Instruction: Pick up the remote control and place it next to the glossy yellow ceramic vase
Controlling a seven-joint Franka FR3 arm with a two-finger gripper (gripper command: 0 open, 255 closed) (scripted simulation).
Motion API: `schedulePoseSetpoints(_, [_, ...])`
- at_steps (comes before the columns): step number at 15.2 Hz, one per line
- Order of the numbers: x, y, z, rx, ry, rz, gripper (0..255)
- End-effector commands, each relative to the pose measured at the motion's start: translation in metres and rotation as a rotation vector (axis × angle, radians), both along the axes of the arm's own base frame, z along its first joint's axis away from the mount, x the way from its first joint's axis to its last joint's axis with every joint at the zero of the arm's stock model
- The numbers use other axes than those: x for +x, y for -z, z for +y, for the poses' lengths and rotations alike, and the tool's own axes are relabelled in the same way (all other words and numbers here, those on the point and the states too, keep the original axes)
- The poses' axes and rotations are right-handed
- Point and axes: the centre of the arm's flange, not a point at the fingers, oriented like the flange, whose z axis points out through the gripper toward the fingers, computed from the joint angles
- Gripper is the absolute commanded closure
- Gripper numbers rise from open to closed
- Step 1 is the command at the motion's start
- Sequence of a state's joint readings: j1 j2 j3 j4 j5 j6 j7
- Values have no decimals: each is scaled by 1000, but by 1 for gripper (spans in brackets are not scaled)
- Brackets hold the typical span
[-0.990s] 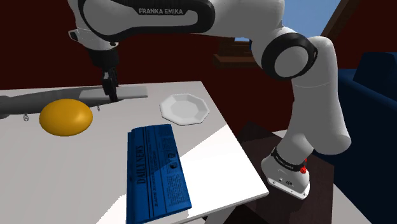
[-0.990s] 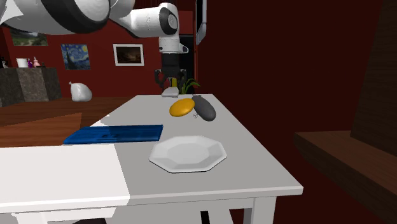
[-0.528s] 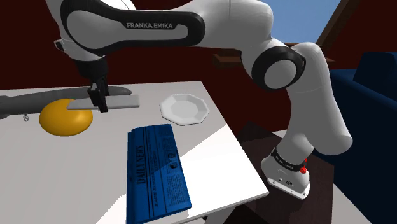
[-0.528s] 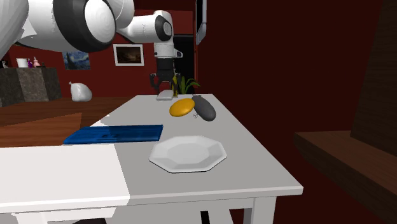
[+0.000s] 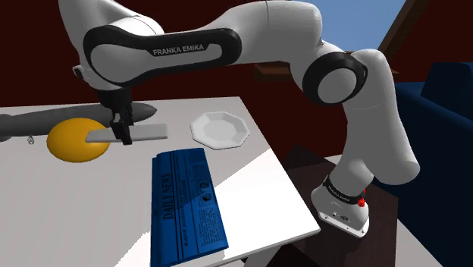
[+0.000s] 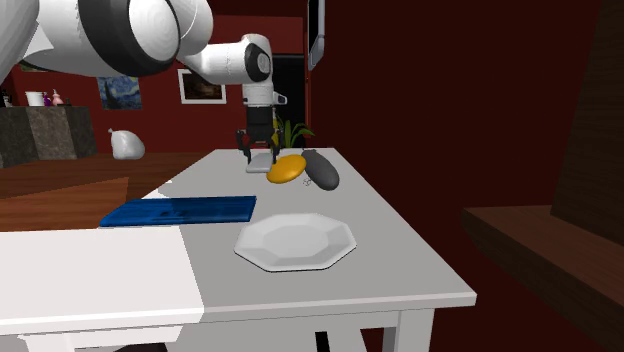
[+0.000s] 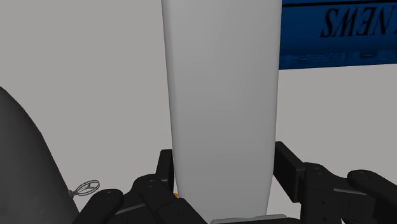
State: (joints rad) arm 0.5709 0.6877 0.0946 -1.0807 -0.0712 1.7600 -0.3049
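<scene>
Over the table [image 5: 76, 212], at nine o'clock from the plate [image 5: 220, 129] in the shoulder view, the gripper [image 5: 121, 133] is clamped on the remote [image 5: 144, 133]. The remote is a plain grey slab with no buttons or lettering to read. It is held crosswise and about level, with one end toward three o'clock and the other toward nine. That nine o'clock end overlaps the edge of the vase [image 5: 76, 140], a squat glossy yellow-orange shape. Whether the two touch cannot be told. A long dark grey thing [image 5: 38, 123] lies at eleven o'clock from the vase, and a small wire ring [image 5: 30, 139] sits at nine o'clock from it.

The arm's link above the gripper carries white letters, "FRANKA EMIKA" [image 5: 184, 51]. At five o'clock from the gripper lies a blue newspaper [image 5: 188, 205]; its masthead runs down one long edge and reads "DAILY NEWS", while the smaller print is too fine to read.

From the second exterior view the gripper [image 6: 262, 160] hangs at nine o'clock from the vase [image 6: 286, 167], just beside it. The dark thing [image 6: 322, 170] is at three o'clock from the vase, the plate [image 6: 296, 242] is nearest the camera, and the newspaper [image 6: 180, 211] is at ten o'clock from the plate.

The wrist view shows both black fingers [image 7: 162, 170] pressed against the remote's [image 7: 222, 95] long sides. To the right of the remote, a corner of the newspaper [image 7: 337, 38] shows "NEWS" upside down.
</scene>
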Motion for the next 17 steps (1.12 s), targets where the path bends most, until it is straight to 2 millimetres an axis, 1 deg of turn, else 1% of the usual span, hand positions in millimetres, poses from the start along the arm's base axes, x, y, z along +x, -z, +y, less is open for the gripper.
schedulePoseSetpoints(1, [1, 12, 1, 1, 0, -1, 255])
schedulePoseSetpoints(14, [1, 80, 1, 1, 0, -1, 255])
schedulePoseSetpoints(15, [1, 83, 0, 1, 0, -1, 255])
schedulePoseSetpoints(17, [1, 83, 0, 1, 0, -1, 255])
